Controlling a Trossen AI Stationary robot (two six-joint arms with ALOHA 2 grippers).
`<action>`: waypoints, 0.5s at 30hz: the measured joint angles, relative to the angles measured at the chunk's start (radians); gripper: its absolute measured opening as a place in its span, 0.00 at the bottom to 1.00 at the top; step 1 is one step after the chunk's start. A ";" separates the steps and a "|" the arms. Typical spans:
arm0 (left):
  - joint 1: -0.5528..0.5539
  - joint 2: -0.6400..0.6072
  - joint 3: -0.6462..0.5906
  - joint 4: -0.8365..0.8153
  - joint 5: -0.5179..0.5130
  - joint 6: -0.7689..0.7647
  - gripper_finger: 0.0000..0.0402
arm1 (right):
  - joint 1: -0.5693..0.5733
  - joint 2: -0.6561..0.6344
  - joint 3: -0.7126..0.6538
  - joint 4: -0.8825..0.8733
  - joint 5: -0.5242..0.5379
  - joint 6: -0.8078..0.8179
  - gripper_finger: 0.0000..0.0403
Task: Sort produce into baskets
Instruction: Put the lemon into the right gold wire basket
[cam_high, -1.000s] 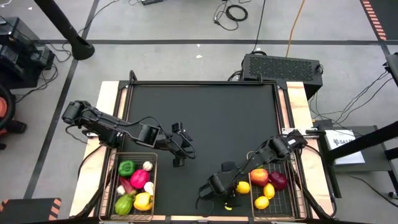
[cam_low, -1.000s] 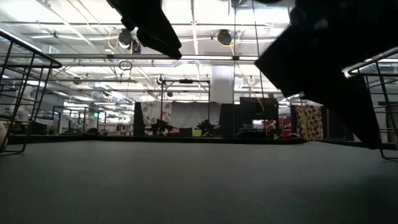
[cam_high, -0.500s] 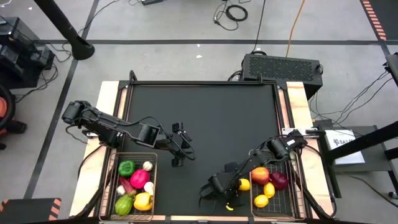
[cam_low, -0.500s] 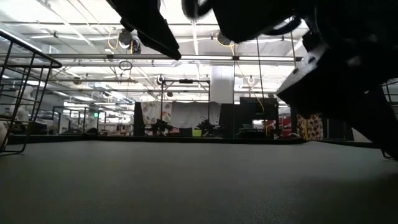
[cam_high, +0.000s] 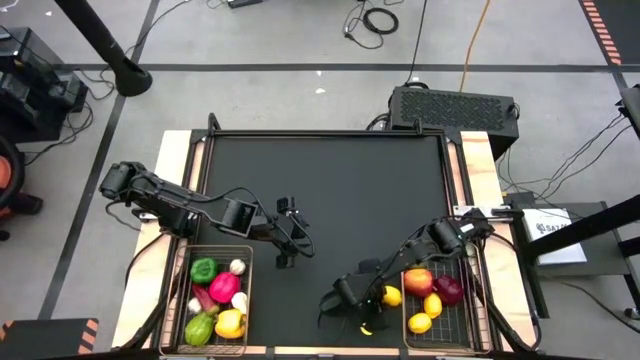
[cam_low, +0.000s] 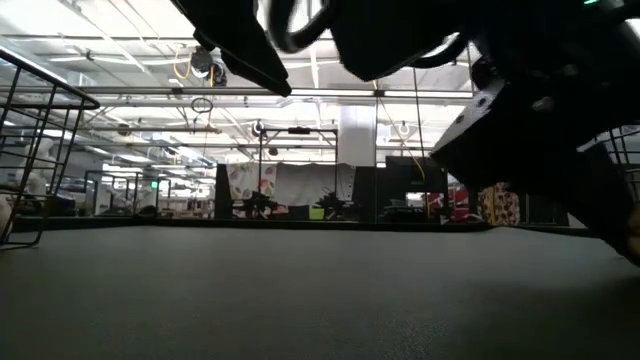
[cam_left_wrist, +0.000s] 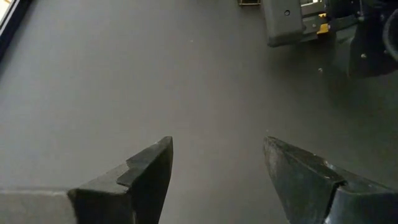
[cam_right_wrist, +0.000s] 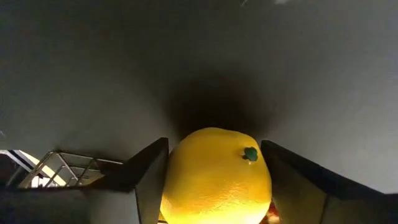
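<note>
As we scan from the left, the left basket (cam_high: 219, 297) sits at the near left of the table (cam_high: 330, 200), and it holds green, pink-red and yellow peppers plus white garlic, so vegetables seem to gather there. Just beyond its far right corner our left gripper (cam_high: 287, 257) hovers over bare mat with its fingers (cam_left_wrist: 146, 177) spread apart and nothing between them; we judge it is waiting out of the way.

Toward the near middle, our right gripper (cam_high: 367, 318) is low at the near edge, just left of the right basket (cam_high: 445, 310). Its fingers (cam_right_wrist: 149, 168) flank a lemon (cam_right_wrist: 217, 177) on both sides; whether they already press it we cannot tell, though they stand fairly narrow around it. The gripper comes at the lemon from above so the fingers can straddle it.

The right basket already holds an apple (cam_high: 417, 283), two more lemons and a dark red piece, so we judge this lemon belongs there too.
</note>
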 joint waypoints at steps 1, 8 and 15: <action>0.000 0.000 0.000 0.000 0.000 0.000 0.64 | -0.005 0.000 0.004 0.000 0.000 -0.006 0.56; 0.000 0.000 0.000 -0.007 0.000 0.000 0.64 | -0.033 0.000 0.123 0.001 0.002 -0.068 0.56; 0.000 -0.012 0.001 -0.101 -0.038 -0.013 0.64 | -0.034 -0.001 0.341 -0.084 0.003 -0.124 0.56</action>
